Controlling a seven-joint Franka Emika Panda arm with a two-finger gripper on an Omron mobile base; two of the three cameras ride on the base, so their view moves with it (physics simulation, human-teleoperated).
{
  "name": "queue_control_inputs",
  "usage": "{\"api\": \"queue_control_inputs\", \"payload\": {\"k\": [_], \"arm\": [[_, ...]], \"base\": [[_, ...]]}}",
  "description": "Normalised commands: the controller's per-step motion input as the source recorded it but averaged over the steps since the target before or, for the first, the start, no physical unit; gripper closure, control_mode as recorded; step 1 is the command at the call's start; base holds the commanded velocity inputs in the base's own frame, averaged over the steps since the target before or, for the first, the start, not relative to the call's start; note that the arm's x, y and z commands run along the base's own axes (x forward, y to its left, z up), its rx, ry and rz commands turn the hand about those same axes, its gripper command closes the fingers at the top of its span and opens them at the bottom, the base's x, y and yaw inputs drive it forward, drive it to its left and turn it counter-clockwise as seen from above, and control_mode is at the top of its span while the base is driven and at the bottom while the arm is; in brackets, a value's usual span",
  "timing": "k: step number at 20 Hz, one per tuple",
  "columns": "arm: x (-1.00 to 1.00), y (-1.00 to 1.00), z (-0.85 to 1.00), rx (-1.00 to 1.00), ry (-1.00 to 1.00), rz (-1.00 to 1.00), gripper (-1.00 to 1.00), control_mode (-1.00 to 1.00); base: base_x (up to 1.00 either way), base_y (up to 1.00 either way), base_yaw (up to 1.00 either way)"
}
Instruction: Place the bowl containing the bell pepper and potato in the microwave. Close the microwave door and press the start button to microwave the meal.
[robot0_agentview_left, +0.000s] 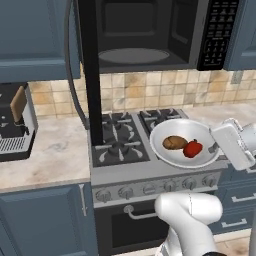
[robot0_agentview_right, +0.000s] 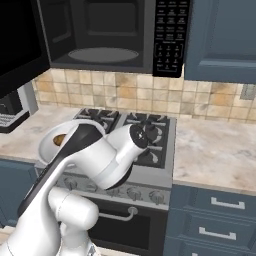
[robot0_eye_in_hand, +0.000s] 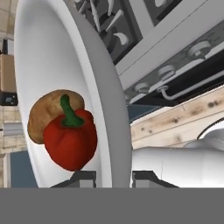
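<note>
Starting at the left, the microwave door (robot0_agentview_left: 92, 70) is hanging wide open, edge-on and reaching down toward the stove (robot0_agentview_left: 122, 140); that is the first hazard, since a bowl swinging across could clip it; moving right, the microwave (robot0_agentview_left: 150, 35) is sitting high above the burners with its cavity open and its glass turntable bare, so the lift ahead is looking long and steep; further right, the bowl (robot0_agentview_left: 184, 143) is being carried over the stove's front right corner, the potato (robot0_agentview_left: 175, 142) and bell pepper (robot0_agentview_left: 193, 148) touching each other inside; and at the far right the claw (robot0_eye_in_hand: 113, 177) is pinching the bowl's rim, one tip on each side of the wall; that thin edge hold is the worry; the whole weight is hanging off one side, so the bowl could be twisting in the grip or slipping out; any tilt and the two vegetables are rolling over the shallow rim onto the burners; I judge the cavity's lower lip another snag on entry.
</note>
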Motion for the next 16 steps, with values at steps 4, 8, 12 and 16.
{"api": "queue_control_inputs", "payload": {"k": [4,8,12,16], "arm": [[0.1,0.01,0.0,0.0,0.0,0.0,1.0,-1.0],[0.1,0.09,0.12,0.0,0.0,-0.01,1.0,-1.0],[0.02,0.0,0.31,0.04,-0.04,0.0,1.0,-1.0],[0.05,0.0,0.33,0.05,-0.04,0.0,1.0,-1.0]], "base": [[0.0,0.0,0.0],[0.0,0.0,0.0],[0.0,0.0,0.0],[0.0,0.0,0.0]]}}
